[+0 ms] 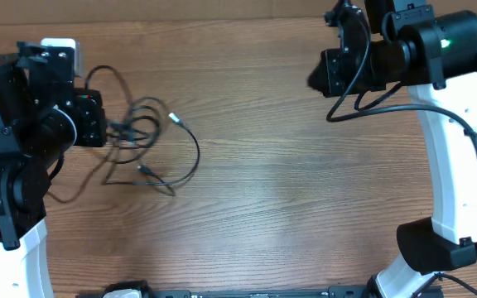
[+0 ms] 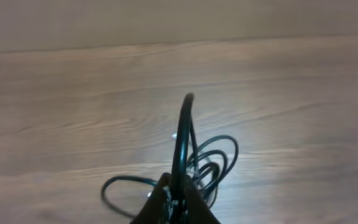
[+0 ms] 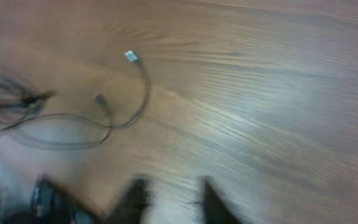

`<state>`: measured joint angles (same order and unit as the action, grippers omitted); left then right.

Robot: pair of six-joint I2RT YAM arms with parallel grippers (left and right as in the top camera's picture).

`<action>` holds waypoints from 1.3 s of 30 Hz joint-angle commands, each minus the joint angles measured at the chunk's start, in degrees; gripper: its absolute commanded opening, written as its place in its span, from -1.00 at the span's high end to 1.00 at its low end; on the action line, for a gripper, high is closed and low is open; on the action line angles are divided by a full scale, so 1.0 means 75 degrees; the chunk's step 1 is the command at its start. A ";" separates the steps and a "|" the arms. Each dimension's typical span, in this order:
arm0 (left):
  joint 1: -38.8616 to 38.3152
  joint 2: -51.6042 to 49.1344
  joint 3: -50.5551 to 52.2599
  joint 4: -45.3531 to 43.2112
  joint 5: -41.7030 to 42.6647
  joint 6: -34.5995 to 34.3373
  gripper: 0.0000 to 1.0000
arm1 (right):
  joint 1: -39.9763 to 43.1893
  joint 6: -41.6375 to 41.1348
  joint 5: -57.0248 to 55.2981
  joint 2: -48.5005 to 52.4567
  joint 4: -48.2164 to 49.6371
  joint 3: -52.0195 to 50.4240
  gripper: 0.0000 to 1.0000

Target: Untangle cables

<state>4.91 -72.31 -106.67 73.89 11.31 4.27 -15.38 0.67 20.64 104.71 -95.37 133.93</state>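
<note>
The cables (image 1: 147, 136) are thin black wires in a loose tangle on the left of the wooden table, with a small silver plug end (image 1: 173, 118) pointing left and away from me. My left gripper (image 1: 98, 124) is at the tangle's left edge. In the left wrist view my left gripper (image 2: 180, 193) is shut on a black cable strand (image 2: 183, 134) that arches up from the jaws, with loops (image 2: 213, 158) behind it. My right gripper (image 1: 325, 74) is high at the far right, away from the cables. In the blurred right wrist view it (image 3: 173, 196) is open and empty, with the cables (image 3: 73, 121) far off.
The wooden table (image 1: 305, 190) stretches between the two arms. A small white object (image 1: 59, 45) sits on the left arm. The right arm's white link is near the right edge.
</note>
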 commanded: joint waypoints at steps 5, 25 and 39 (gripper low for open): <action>-0.0012 0.0108 -0.0216 -0.0119 0.2687 0.0015 0.92 | -0.0023 0.1180 0.1343 -0.0219 0.0146 0.0137 -0.23; -0.0746 0.0108 -0.0251 -0.1679 0.5654 -0.1699 0.92 | -0.1122 0.2436 0.3118 0.0373 0.0813 -0.0364 0.03; -0.0860 0.0111 -0.0251 -0.1894 0.5298 -0.1953 0.92 | -0.1740 0.2597 0.2672 0.0414 0.1061 -0.0364 0.92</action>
<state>-1.15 -72.31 -107.09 60.16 50.76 -9.13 -29.02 19.55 43.05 107.85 -88.09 131.55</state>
